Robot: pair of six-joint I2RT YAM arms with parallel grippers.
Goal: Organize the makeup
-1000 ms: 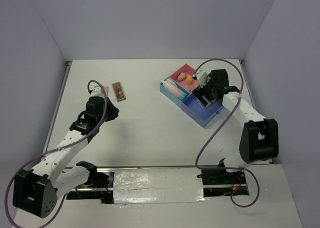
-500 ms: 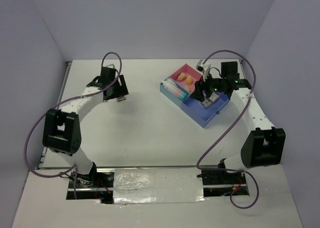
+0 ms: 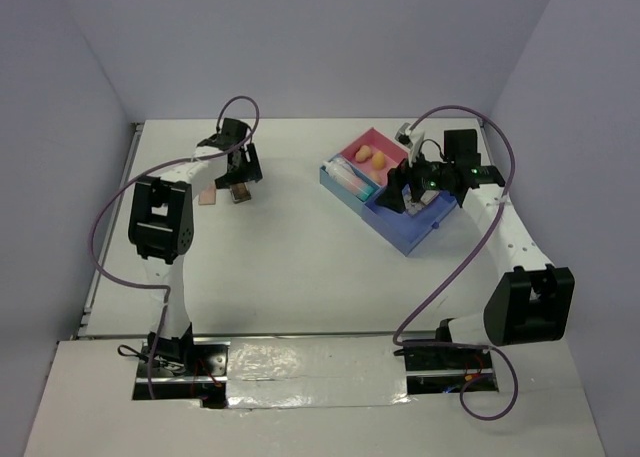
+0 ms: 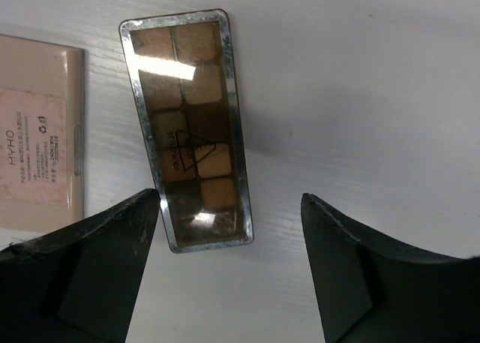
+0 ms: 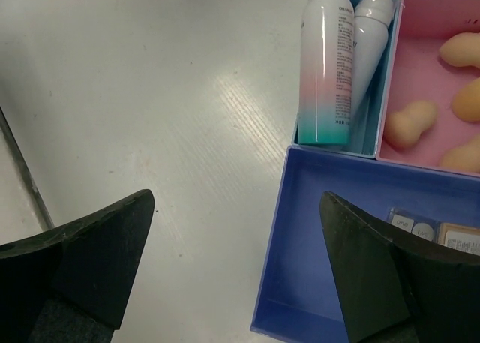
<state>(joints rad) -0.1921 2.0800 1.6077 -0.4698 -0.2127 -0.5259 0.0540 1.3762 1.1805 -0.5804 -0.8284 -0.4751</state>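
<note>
A brown palette (image 4: 191, 125) with a mirrored rim lies flat on the table, with a peach palette (image 4: 37, 163) to its left. My left gripper (image 4: 230, 200) hangs open just above the brown palette's near end (image 3: 240, 195) and holds nothing. My right gripper (image 5: 237, 199) is open and empty over the left edge of the tray's blue compartment (image 5: 322, 245). A pinkish teal-ended tube (image 5: 326, 65) and a white bottle (image 5: 367, 46) lie side by side in the narrow compartment. Several tan sponges (image 5: 411, 124) sit in the pink compartment. Two small palettes (image 5: 412, 224) lie in the blue one.
The pink-and-blue tray (image 3: 405, 232) stands at the far right of the white table. The peach palette (image 3: 207, 194) lies close to the table's left edge. Grey walls close in the back and both sides. Cables loop above each arm.
My left arm has come down to the far-left palettes, and its jaws now stand open over the brown one. My right gripper has shifted slightly left over the tray.
</note>
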